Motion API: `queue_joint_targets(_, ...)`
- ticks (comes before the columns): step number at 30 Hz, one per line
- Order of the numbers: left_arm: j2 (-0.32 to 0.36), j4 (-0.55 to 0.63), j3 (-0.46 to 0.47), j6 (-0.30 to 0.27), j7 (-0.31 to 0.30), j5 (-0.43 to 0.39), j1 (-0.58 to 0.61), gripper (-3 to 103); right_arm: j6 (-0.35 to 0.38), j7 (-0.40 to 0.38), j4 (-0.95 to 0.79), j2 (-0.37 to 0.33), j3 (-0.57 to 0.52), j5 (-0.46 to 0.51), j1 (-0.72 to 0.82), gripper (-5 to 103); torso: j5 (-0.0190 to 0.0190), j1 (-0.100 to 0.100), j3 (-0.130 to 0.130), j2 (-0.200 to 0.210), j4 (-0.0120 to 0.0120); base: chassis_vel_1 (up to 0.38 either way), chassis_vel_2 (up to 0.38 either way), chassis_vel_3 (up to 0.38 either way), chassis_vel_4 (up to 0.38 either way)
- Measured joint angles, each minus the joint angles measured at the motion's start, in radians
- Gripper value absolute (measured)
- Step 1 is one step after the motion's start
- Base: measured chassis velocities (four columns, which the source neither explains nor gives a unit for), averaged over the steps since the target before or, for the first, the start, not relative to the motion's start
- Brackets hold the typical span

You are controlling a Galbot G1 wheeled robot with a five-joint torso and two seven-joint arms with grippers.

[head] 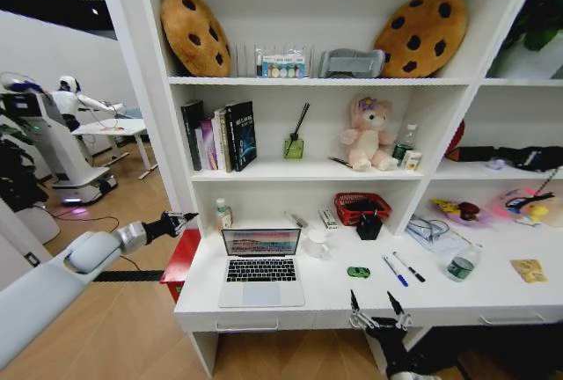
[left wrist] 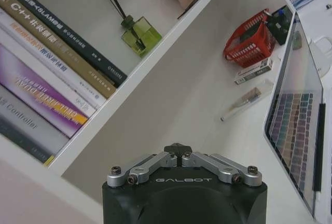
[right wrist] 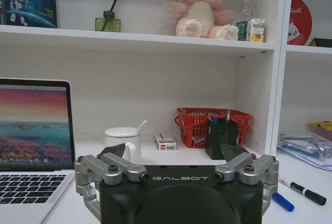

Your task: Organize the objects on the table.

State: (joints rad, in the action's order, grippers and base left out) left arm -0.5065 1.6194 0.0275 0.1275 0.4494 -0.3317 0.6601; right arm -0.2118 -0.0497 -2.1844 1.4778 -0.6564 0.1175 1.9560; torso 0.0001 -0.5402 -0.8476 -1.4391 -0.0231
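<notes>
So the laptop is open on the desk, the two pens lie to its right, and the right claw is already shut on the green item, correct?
Not quite. The head view shows the right claw open at the desk's front edge, holding nothing; the green item lies untouched on the table. The rest holds: the laptop is open and the two pens lie to its right.

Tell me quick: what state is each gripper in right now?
Left gripper: shut, holding nothing, raised off the table's left end beside the laptop.
Right gripper: open, empty, at the table's front edge.
</notes>
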Motion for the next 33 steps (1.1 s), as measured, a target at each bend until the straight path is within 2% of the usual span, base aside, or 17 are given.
queue_joint_targets(7, -0.086, -0.042, -0.127, -0.002, 0.025, 0.018, -0.129, 0, -0.017, -0.021, -0.009, 0.010, -0.028, 0.011, 0.022, 100, -0.0001, 0.000, 0.000, 0.000, -0.0005, 0.000, 0.000, 0.000, 0.000)
queue_joint_targets(8, -0.083, -0.042, -0.126, 0.002, 0.101, 0.011, -0.133, 0, -0.019, -0.024, -0.012, 0.010, -0.035, 0.017, 0.029, 100, -0.0001, 0.000, 0.000, 0.000, -0.0006, 0.000, 0.000, 0.000, 0.000)
queue_joint_targets(9, -0.062, -0.023, -0.104, -0.005, 0.237, -0.013, -0.120, 0, -0.021, -0.025, -0.014, 0.011, -0.041, 0.020, 0.033, 100, -0.0005, 0.000, 0.000, 0.000, -0.0009, 0.000, 0.000, 0.000, 0.000)
queue_joint_targets(10, -0.062, -0.023, -0.104, -0.005, 0.237, -0.013, -0.120, 0, -0.021, -0.025, -0.014, 0.011, -0.041, 0.020, 0.033, 100, -0.0005, 0.000, 0.000, 0.000, -0.0009, 0.000, 0.000, 0.000, 0.000)
queue_joint_targets(11, -0.046, -0.006, -0.088, -0.022, 0.296, -0.020, -0.110, 0, -0.023, -0.025, -0.014, 0.011, -0.044, 0.022, 0.035, 100, -0.0009, 0.000, 0.000, 0.000, -0.0007, 0.000, 0.000, 0.000, 0.000)
queue_joint_targets(12, 0.033, 0.076, -0.046, -0.049, 0.489, -0.022, -0.069, 0, -0.029, -0.024, -0.014, 0.011, -0.056, 0.026, 0.040, 100, -0.0005, 0.000, 0.000, 0.000, -0.0002, 0.000, 0.000, 0.000, 0.000)
queue_joint_targets(13, 0.102, 0.134, -0.004, -0.049, 0.605, -0.031, -0.023, 0, -0.032, -0.021, -0.014, 0.011, -0.066, 0.032, 0.042, 100, 0.0005, 0.000, 0.000, 0.000, 0.0003, 0.000, 0.000, 0.000, 0.000)
queue_joint_targets(16, 0.200, 0.218, 0.057, -0.044, 0.660, -0.098, 0.089, 0, -0.033, -0.018, -0.009, 0.013, -0.074, 0.038, 0.043, 100, 0.0003, 0.000, 0.000, 0.000, 0.0012, 0.000, 0.000, 0.000, 0.000)
queue_joint_targets(17, 0.200, 0.218, 0.057, -0.044, 0.660, -0.098, 0.089, 0, -0.033, -0.018, -0.009, 0.013, -0.074, 0.038, 0.043, 100, 0.0003, 0.000, 0.000, 0.000, 0.0012, 0.000, 0.000, 0.000, 0.000)
queue_joint_targets(19, 0.201, 0.218, 0.096, -0.042, 0.534, -0.161, 0.140, 0, -0.034, -0.017, -0.008, 0.017, -0.069, 0.038, 0.040, 100, 0.0002, 0.000, 0.000, 0.000, 0.0007, 0.000, 0.000, 0.000, 0.000)
queue_joint_targets(21, 0.192, 0.211, 0.098, -0.044, 0.499, -0.169, 0.140, 0, -0.033, -0.017, -0.008, 0.018, -0.066, 0.036, 0.038, 100, 0.0000, 0.000, 0.000, 0.000, 0.0002, 0.000, 0.000, 0.000, 0.000)
queue_joint_targets(24, 0.117, 0.169, 0.066, -0.062, 0.326, -0.173, 0.094, 0, -0.030, -0.019, -0.015, 0.019, -0.052, 0.023, 0.032, 100, -0.0006, 0.000, 0.000, 0.000, -0.0003, 0.000, 0.000, 0.000, 0.000)
queue_joint_targets(25, 0.117, 0.169, 0.066, -0.062, 0.326, -0.173, 0.094, 0, -0.030, -0.019, -0.015, 0.019, -0.052, 0.023, 0.032, 100, -0.0006, 0.000, 0.000, 0.000, -0.0003, 0.000, 0.000, 0.000, 0.000)
queue_joint_targets(26, 0.073, 0.152, 0.034, -0.086, 0.220, -0.160, 0.057, 0, -0.029, -0.020, -0.017, 0.023, -0.050, 0.020, 0.031, 100, -0.0002, 0.000, 0.000, 0.000, -0.0005, 0.000, 0.000, 0.000, 0.000)
queue_joint_targets(27, 0.073, 0.152, 0.034, -0.086, 0.220, -0.160, 0.057, 0, -0.029, -0.020, -0.017, 0.023, -0.050, 0.020, 0.031, 100, -0.0002, 0.000, 0.000, 0.000, -0.0005, 0.000, 0.000, 0.000, 0.000)
queue_joint_targets(29, 0.009, 0.129, -0.024, -0.107, 0.088, -0.128, 0.001, 0, -0.031, -0.020, -0.016, 0.029, -0.052, 0.019, 0.036, 100, -0.0003, 0.000, 0.000, 0.000, -0.0002, 0.000, 0.000, 0.000, 0.000)
queue_joint_targets(33, -0.049, 0.088, -0.088, -0.121, 0.018, -0.091, -0.063, 0, -0.038, -0.020, -0.011, 0.037, -0.055, 0.017, 0.046, 100, -0.0003, 0.000, 0.000, 0.000, -0.0002, 0.000, 0.000, 0.000, 0.000)
